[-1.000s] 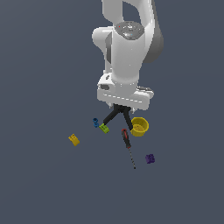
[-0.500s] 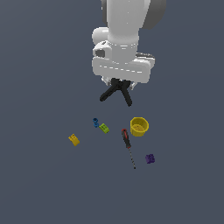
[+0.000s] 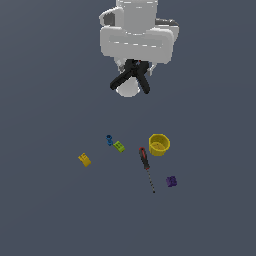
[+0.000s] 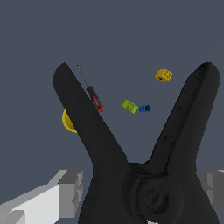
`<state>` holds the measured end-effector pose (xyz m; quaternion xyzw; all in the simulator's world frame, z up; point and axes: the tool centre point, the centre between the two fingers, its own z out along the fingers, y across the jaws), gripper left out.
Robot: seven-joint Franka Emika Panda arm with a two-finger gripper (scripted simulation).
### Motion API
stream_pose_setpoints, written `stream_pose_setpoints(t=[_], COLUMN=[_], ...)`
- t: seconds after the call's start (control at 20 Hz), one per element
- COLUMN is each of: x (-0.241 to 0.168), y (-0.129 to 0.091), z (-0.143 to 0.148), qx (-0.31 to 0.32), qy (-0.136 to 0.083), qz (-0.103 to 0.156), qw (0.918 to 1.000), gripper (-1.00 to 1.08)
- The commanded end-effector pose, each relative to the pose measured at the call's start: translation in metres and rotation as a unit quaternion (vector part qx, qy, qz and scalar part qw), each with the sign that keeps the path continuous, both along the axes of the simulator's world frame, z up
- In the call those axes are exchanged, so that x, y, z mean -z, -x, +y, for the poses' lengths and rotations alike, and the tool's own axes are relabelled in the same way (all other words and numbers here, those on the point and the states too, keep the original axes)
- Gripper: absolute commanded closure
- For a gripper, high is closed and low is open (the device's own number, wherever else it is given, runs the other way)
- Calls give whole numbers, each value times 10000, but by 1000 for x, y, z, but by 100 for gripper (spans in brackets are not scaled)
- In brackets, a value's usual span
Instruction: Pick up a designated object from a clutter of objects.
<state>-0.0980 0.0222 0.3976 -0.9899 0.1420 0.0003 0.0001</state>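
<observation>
The black spring clamp [image 3: 131, 77] hangs high above the floor, its two splayed legs pointing down like an inverted V. My gripper [image 3: 135, 65] is shut on its head, under the white hand. In the wrist view the clamp [image 4: 144, 175] fills the foreground, with grey fingers [image 4: 70, 192] at either side. Far below lies the rest of the clutter: a yellow cup [image 3: 159, 144], a red-black screwdriver [image 3: 145, 165], a blue piece [image 3: 109, 139], a green block [image 3: 119, 146], a yellow block [image 3: 84, 159] and a purple block [image 3: 171, 181].
The floor is a plain dark grey surface. The loose items lie in a loose band, from the yellow block at the exterior view's left to the purple block at its right. Through the clamp's legs the wrist view shows the screwdriver [image 4: 92, 97] and green block [image 4: 130, 106].
The arm has risen steadily over the last second, carrying the black clamp up and away from the clutter. The items on the floor have stayed where they were.
</observation>
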Motion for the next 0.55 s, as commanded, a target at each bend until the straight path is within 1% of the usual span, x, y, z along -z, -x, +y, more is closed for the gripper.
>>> stream_pose_setpoints(t=[0.0, 0.25, 0.5], x=[-14, -32, -37], y=[7, 15, 17], z=[-2, -3, -4], qx=[-1, -1, -1], qy=[0, 0, 0], qz=[-3, -3, -3], qw=[10000, 10000, 10000], gripper=[108, 108, 108])
